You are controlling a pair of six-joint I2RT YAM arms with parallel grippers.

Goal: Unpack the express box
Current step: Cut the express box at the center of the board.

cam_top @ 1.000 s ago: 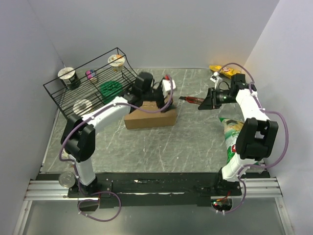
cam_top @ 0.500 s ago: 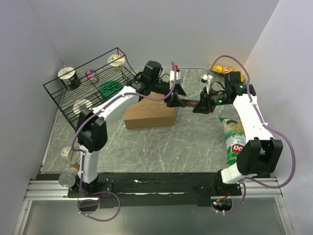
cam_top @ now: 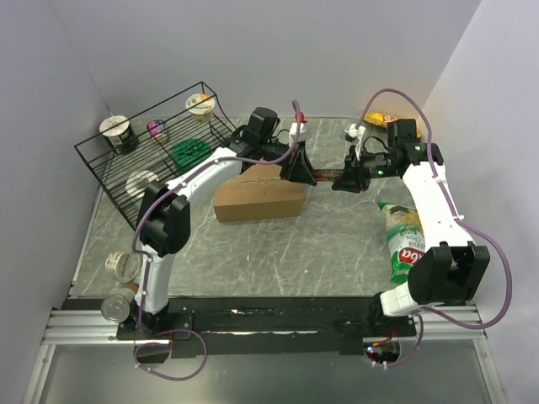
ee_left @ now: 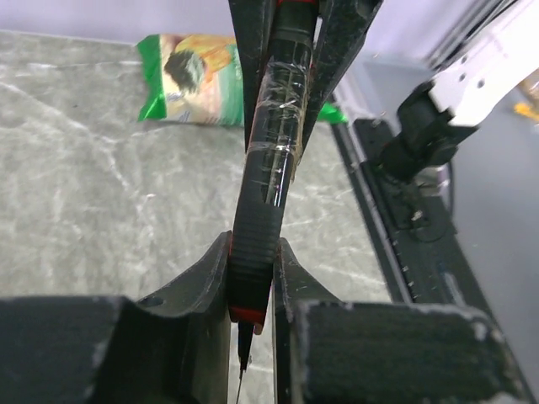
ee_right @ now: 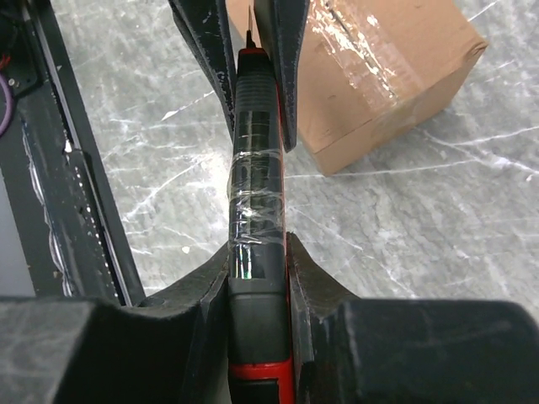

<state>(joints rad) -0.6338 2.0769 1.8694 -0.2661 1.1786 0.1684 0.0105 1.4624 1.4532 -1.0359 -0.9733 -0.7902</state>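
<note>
find the express box (cam_top: 257,200) lying flat on the grey marbled table (cam_top: 278,252), towards the back and a little left of centre, just in front of the black wire rack (cam_top: 160,160). see crinkled clear tape running along its top in the right wrist view.

find the left gripper (cam_top: 301,168) hanging just past the box's right end, above the table, and the right gripper (cam_top: 347,179) facing it from the right, close by. see a black and red cutter (cam_top: 324,175) bridging the two, roughly level, off the table and apart from the box.

from the left wrist view, see the left pincer pressed together on the ribbed black end of the cutter, with fingers (ee_left: 198,286) touching it on both sides and a thin metal tip poking out past them towards the camera. from the right wrist view, see the right pincer pinching the opposite, red-edged end in the same way, with clear tape wrapped round the cutter's middle. held, then, at both ends at once.

elsewhere, see a green snack bag (cam_top: 402,240) lying on the table beside the right arm and a yellow packet (cam_top: 381,119) at the far right corner. note cups (cam_top: 118,130) at the back of the rack and a green round thing (cam_top: 189,151) on its wires. note also a tin can (cam_top: 114,309) and one more cup (cam_top: 122,265) near the left arm's base, at the table's left edge.
</note>
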